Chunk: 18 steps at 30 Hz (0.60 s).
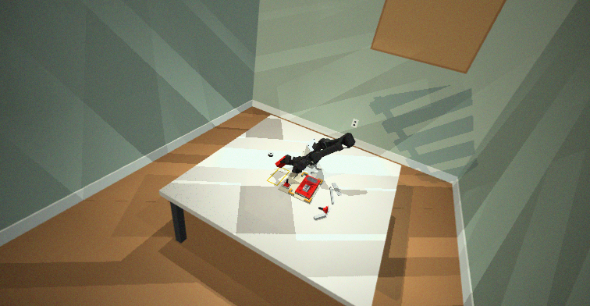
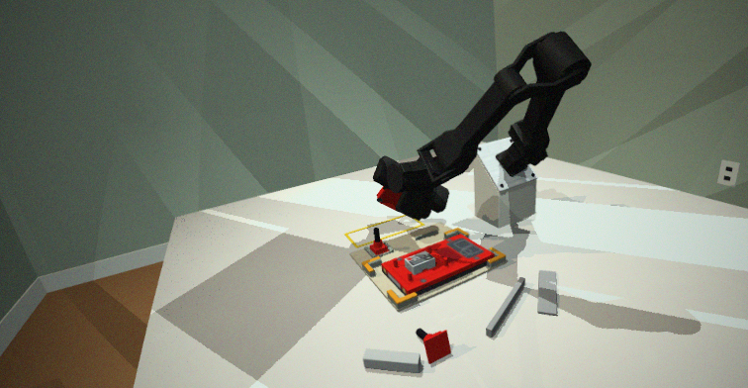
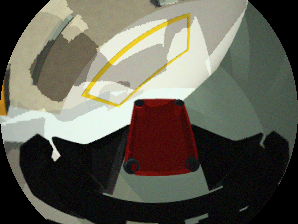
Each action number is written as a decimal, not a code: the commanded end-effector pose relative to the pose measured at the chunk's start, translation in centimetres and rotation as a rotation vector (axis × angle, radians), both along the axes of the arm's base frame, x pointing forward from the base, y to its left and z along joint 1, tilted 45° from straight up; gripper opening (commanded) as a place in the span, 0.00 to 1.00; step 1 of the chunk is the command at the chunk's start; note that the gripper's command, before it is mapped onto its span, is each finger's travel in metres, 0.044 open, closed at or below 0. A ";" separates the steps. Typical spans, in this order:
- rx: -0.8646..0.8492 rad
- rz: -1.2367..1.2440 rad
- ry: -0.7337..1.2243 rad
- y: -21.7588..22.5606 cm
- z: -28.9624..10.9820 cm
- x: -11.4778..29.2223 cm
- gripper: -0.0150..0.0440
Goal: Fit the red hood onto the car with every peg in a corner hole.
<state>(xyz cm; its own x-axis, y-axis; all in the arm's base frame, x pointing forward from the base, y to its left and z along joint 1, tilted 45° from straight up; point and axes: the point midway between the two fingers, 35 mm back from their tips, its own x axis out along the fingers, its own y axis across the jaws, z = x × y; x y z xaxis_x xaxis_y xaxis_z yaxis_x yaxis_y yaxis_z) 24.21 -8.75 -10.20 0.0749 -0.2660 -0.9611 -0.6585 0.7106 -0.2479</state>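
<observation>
My gripper (image 2: pixel 390 192) (image 1: pixel 282 161) (image 3: pixel 160 128) is shut on the red hood (image 2: pixel 386 195) (image 1: pixel 279 161) (image 3: pixel 160 137) and holds it in the air, above the yellow outlined rectangle (image 2: pixel 361 232) (image 1: pixel 272 176) (image 3: pixel 136 43) on the table. In the wrist view the hood shows its flat roof and corner holes. The red car chassis (image 2: pixel 444 269) (image 1: pixel 309 184) sits in its jig (image 2: pixel 398 297) (image 1: pixel 307 199) with the grey engine block (image 2: pixel 419 262) (image 1: pixel 306 188) on the deck, to the right of and below the gripper. The pegs are too small to make out.
A small red base with a black post (image 2: pixel 377 244) (image 1: pixel 286 183) stands at the jig's left end. Grey bars (image 2: pixel 504 306) (image 2: pixel 547 292) (image 2: pixel 392 359) and a red block with a black knob (image 2: pixel 435 344) lie in front. The arm's grey base block (image 2: pixel 505 191) stands behind.
</observation>
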 end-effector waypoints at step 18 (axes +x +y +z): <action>-0.049 0.701 0.196 4.2 -2.1 0.4 0.25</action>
<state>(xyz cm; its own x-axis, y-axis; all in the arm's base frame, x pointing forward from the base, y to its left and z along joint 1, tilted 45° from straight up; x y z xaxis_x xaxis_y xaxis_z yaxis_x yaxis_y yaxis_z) 24.61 -5.63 -11.63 0.0780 -0.2559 -0.9636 -0.9703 0.2025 -0.1323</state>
